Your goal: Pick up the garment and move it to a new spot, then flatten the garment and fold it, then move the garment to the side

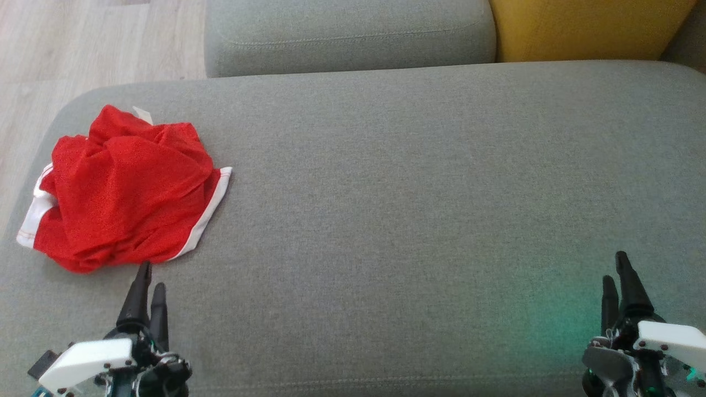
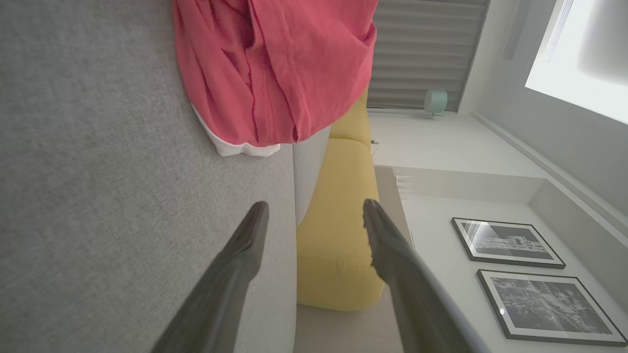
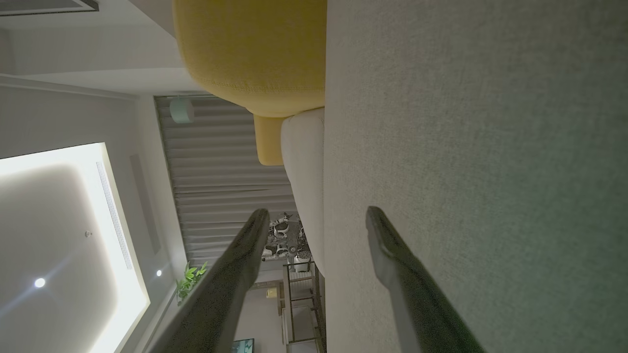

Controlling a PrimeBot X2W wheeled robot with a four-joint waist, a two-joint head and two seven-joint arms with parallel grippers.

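At 11 o'clock off my L gripper (image 1: 152,275) the garment (image 1: 124,187) is lying close; R gripper (image 1: 615,267) is sitting far, both gaping empty.

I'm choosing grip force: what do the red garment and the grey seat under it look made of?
Red garment: thin sports mesh, probably polyester, matte; fine dotted texture, soft crumpled folds, white trim. Grey seat: woven upholstery fabric, matte, slightly heathered; visible weave grain, stitched seam near its front edge.
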